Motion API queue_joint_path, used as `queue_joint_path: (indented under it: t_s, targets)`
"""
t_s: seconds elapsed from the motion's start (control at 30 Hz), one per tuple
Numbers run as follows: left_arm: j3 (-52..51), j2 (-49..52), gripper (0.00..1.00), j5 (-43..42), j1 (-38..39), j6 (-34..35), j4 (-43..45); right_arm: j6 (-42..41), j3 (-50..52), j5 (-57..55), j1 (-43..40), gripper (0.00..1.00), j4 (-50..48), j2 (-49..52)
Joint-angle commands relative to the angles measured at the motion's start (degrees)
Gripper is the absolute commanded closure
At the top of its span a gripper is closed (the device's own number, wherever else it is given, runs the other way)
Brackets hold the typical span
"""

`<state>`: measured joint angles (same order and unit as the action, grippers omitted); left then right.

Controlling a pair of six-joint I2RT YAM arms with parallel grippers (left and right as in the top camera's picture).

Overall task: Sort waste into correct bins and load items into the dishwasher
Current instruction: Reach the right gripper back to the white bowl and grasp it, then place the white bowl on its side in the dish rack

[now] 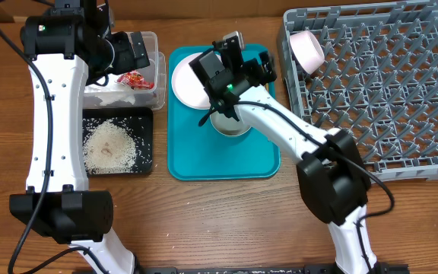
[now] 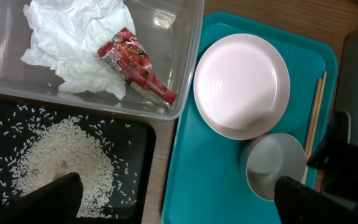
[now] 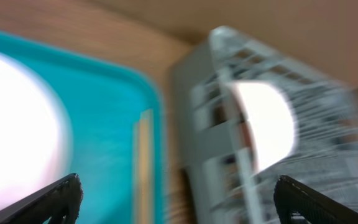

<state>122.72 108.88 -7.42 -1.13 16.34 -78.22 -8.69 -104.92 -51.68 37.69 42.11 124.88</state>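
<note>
Left arm (image 1: 59, 122), right arm (image 1: 280, 125): 2 white tubular limbs, black joint housings w/ looping black cables, green LED ea.

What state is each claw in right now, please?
Left claw: open, holding nothing.
Right claw: open, holding nothing, though its view is blurred.

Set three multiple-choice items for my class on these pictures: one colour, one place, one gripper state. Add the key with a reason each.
1. The serving tray under the white plate is: A teal; B black; C grey.
2. The red wrapper lies: A on the white plate; B in the clear tub; C on the serving tray.
3. The left gripper is: A open, empty; B shut on the red wrapper; C shut on the white plate.
Key: A, teal surrounds the plate; B, it lies by the napkin; A, its jaws stand wide apart.
</note>
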Motion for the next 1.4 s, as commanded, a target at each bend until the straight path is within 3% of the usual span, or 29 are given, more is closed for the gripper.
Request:
queue_joint_path:
  t_s: [0.0,0.17,0.23,0.5,0.7,0.8,0.97,1.07,1.37]
  targets:
    - [1.1,-0.2,0.00,0.4,0.1,-0.5,0.0,-10.5,-0.2,22.6,-2.2,0.00,2.2,-7.0]
    - [1.1,-0.2,0.00,0.4,0.1,-0.5,0.0,-15.9,-0.1,53.3,-7.0,0.00,6.5,-8.6]
    - [1.1,-0.2,0.00,0.4,0.1,-0.5,0.0,-17.7,0.5,58.6,-8.6,0.07,8.0,-8.4]
    - [1.1,-0.2,0.00,0.4,0.1,-0.5,0.0,-28.7,9.1,56.0,-12.0,0.24,9.2,-8.3]
    - [1.1,-0.2,0.00,0.4,0.1,-0.5,0.0,-29.3,15.4,55.2,-11.7,0.34,5.1,-8.1]
    - [1.1,-0.2,0.00,0.4,0.1,-0.5,0.0,-30.3,18.4,55.1,-11.6,0.50,3.0,-8.1]
    - [1.1,-0.2,0.00,0.4,0.1,-0.5,0.0,-32.1,20.7,54.8,-11.9,0.67,2.1,-8.1]
    - [1.1,-0.2,0.00,0.4,0.1,-0.5,0.0,-32.1,20.7,54.8,-11.9,0.95,2.1,-8.1]
    - [1.1,-0.2,0.00,0.4,0.1,-0.5,0.0,-26.6,12.3,51.7,-13.5,0.96,7.8,-15.3]
